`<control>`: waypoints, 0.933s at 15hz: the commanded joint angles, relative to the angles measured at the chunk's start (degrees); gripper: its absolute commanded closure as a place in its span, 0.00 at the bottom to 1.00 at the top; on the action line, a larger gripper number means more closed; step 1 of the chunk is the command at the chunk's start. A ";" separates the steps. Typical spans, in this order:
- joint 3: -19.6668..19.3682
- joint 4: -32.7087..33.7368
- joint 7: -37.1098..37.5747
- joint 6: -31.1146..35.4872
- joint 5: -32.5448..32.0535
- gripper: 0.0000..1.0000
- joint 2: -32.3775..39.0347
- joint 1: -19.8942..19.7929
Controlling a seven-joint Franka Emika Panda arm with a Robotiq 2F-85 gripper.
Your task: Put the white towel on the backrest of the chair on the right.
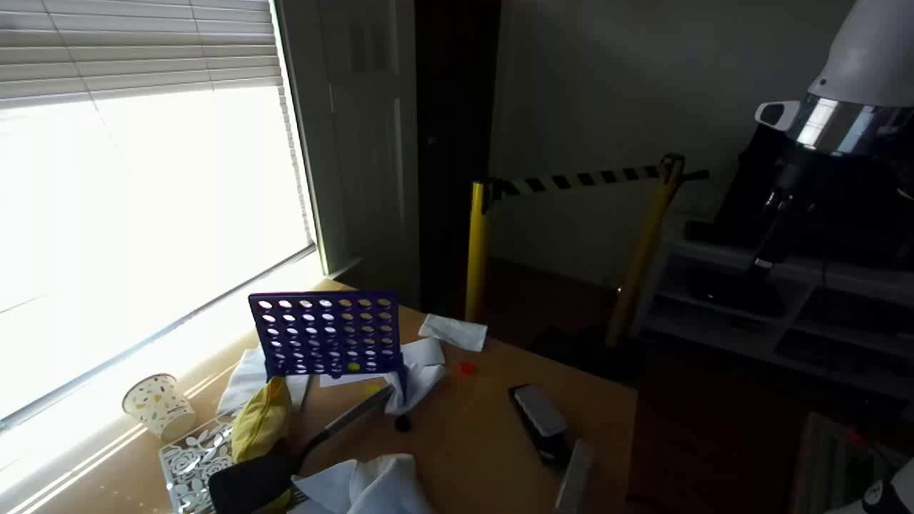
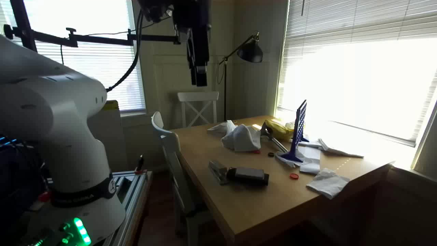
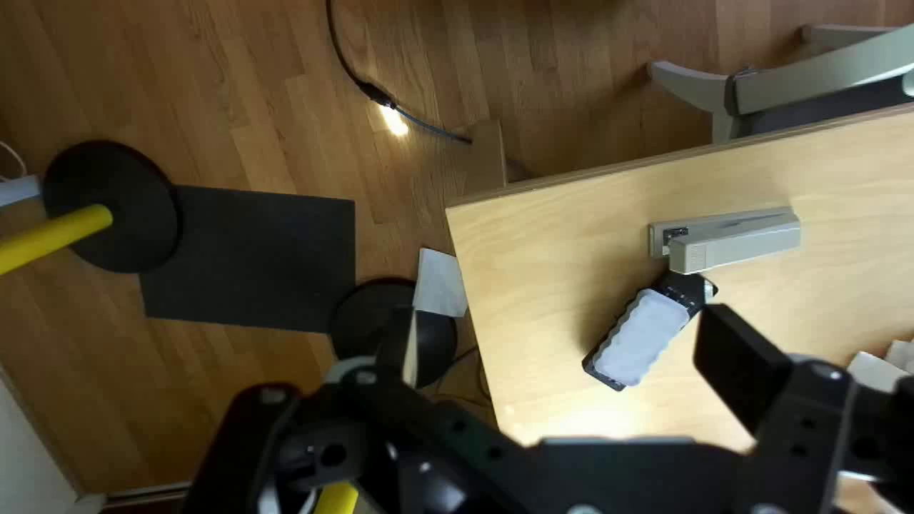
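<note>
A crumpled white towel (image 2: 242,138) lies on the wooden table and also shows at the bottom of an exterior view (image 1: 371,485). A white chair (image 2: 170,147) stands at the table's long side, and another white chair (image 2: 198,97) stands behind the table's far end; I cannot tell which is the one on the right. Part of a chair shows in the wrist view (image 3: 821,78). My gripper (image 3: 564,346) is open and empty, fingers wide apart, high above the table corner. In an exterior view the gripper (image 2: 199,80) points down, well above and apart from the towel.
On the table (image 2: 218,201) are a stapler (image 3: 728,239), a black device with a grey pad (image 3: 639,335), a purple upright game grid (image 1: 328,332), a yellow bag (image 1: 263,421), a spatula (image 1: 343,421), a paper cup (image 1: 161,407) and a flat white cloth (image 2: 327,182). Yellow posts (image 1: 477,250) stand beyond.
</note>
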 commanded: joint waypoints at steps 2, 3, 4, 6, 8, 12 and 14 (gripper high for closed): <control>-0.08 0.15 0.09 -0.15 -0.06 0.00 0.06 0.14; -0.08 0.14 0.10 -0.15 -0.06 0.00 0.06 0.14; -0.08 0.15 0.10 -0.14 -0.06 0.00 0.06 0.14; -0.08 0.15 0.10 -0.14 -0.06 0.00 0.06 0.14; 0.22 0.55 -0.71 1.00 0.17 0.00 1.51 1.08; 4.11 3.29 -4.44 11.56 1.23 0.00 10.13 7.69; 5.49 5.04 -6.05 18.51 1.13 0.00 15.73 10.31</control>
